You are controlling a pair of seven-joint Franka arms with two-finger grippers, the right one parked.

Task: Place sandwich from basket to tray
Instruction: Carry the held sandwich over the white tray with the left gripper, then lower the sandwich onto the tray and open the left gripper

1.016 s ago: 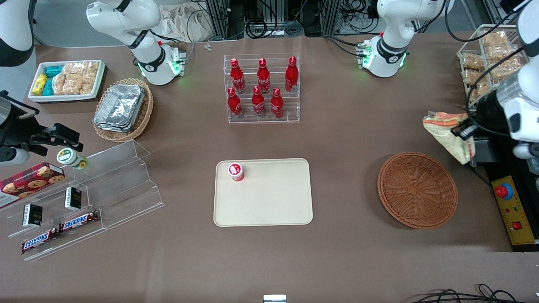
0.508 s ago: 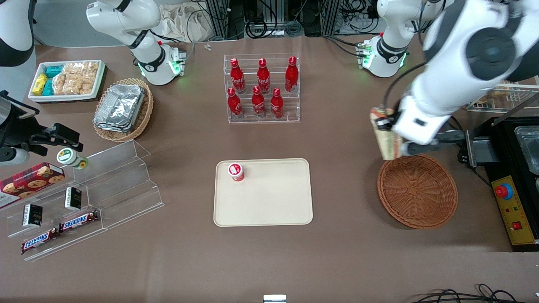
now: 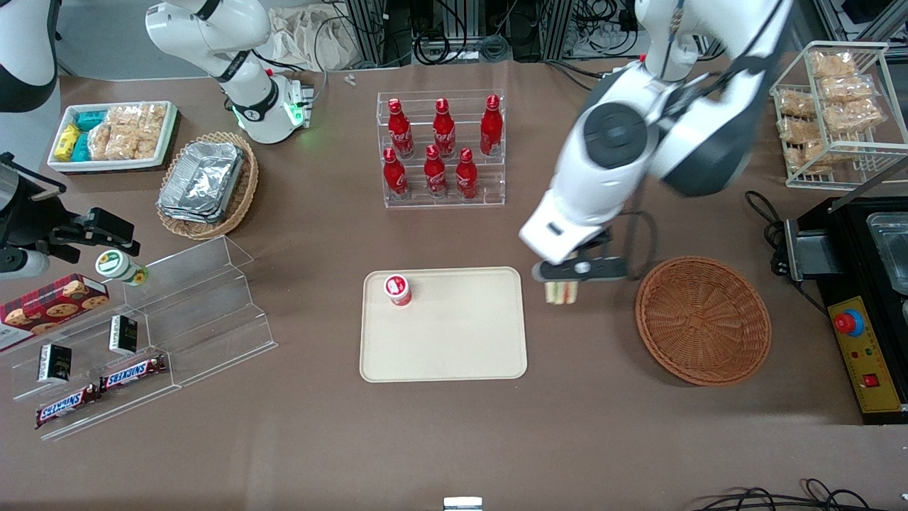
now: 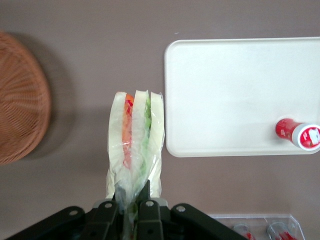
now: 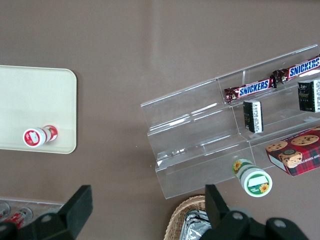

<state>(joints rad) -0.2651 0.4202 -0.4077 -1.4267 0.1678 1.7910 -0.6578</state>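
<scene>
My left gripper hangs above the bare table between the basket and the tray, shut on the sandwich. In the left wrist view the gripper pinches the clear wrap at the narrow end of the sandwich, a wedge of pale bread with orange and green layers. The reddish-brown wicker basket holds nothing. The cream tray lies just beside the sandwich's tip, toward the parked arm's end.
A small red can stands on the tray's corner. A clear rack of red bottles stands farther from the front camera. A wire rack of snacks and a black box with a red button are at the working arm's end.
The left arm has swung from near the table's working-arm end, over the basket's rim, to the gap between basket and tray, carrying the sandwich all the while.
</scene>
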